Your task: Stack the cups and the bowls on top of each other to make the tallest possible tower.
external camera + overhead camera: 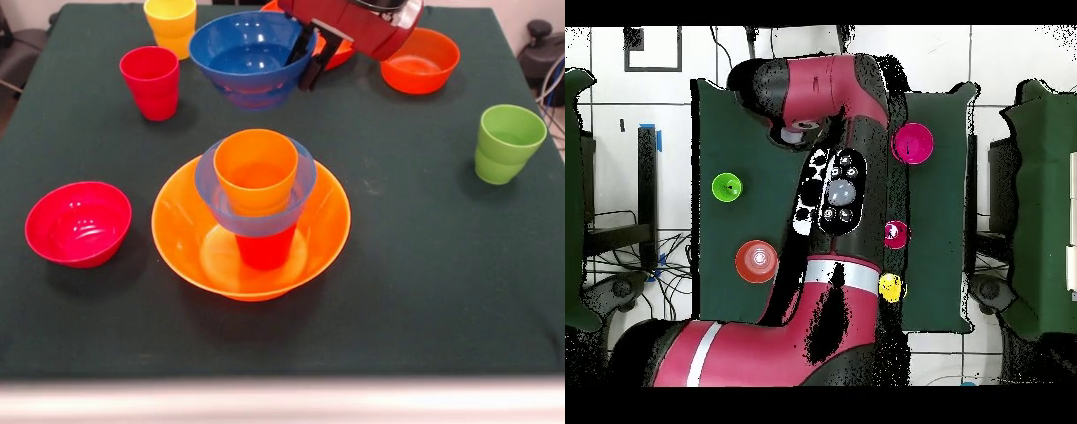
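— So where is the tower?

— It stands in the middle of the table. A big orange bowl is at the bottom, then a red cup, a light blue bowl, and an orange cup on top.

— What does the claw have?

— It pinches the rim of the dark blue bowl, behind the tower.

— Will that bowl be hard to hold?

— I think it is light and stiff, but shiny and slippery. The thin rim looks like the best spot to grab.

— What else is around the tower?

— A pink bowl on one side, a green cup on the other. A crimson cup, a yellow cup and a small orange bowl sit behind.
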`<move>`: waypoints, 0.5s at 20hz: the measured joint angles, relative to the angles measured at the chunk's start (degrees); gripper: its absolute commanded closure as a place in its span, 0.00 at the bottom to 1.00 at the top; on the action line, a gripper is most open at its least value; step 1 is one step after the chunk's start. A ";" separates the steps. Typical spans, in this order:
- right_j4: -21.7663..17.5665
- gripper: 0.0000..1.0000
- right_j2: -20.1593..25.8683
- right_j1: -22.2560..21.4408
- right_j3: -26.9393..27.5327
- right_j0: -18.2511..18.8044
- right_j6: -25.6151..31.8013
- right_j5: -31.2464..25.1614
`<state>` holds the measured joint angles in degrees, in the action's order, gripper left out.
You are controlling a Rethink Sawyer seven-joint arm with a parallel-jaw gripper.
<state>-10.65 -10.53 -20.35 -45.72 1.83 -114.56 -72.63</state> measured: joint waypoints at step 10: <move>-0.01 1.00 0.08 1.65 5.09 0.52 0.00 -0.02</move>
<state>-10.66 -10.45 -18.69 -40.63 2.35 -114.56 -72.66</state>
